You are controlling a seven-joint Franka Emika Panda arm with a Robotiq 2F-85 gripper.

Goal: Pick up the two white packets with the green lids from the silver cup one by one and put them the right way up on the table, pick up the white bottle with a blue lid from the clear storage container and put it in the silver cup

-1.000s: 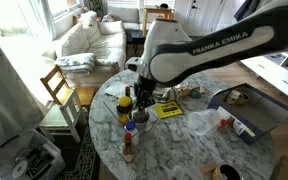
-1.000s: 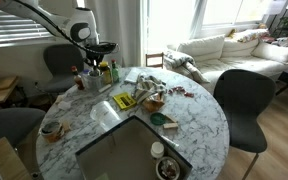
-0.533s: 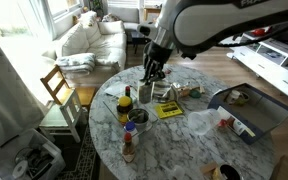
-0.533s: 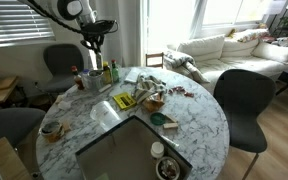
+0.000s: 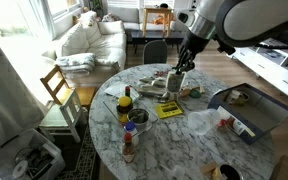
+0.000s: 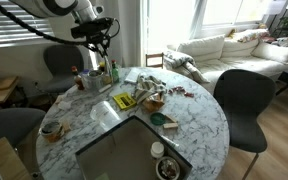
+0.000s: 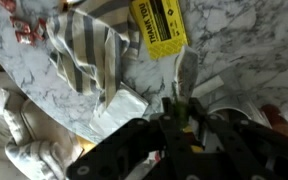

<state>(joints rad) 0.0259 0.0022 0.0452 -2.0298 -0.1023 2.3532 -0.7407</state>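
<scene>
Round marble table [image 5: 199,140] in a living room, w/ a robot arm reaching over it. The gripper [image 5: 180,78] hangs above the table's far side, clear of the top; it also shows in an exterior view [image 6: 102,45]. In the wrist view the gripper [image 7: 179,112] has its jaws drawn nearly together on a thin white packet [image 7: 187,75], w/ a bit of green visible between the fingers. Below it lie a yellow card [image 7: 159,25] and a striped cloth [image 7: 84,45]. The silver cup [image 5: 144,95] stands on the table just beside a yellow bottle [image 5: 125,103], apart from the gripper. The clear storage container [image 5: 246,108] sits at the table's other side; contents too small to tell.
</scene>
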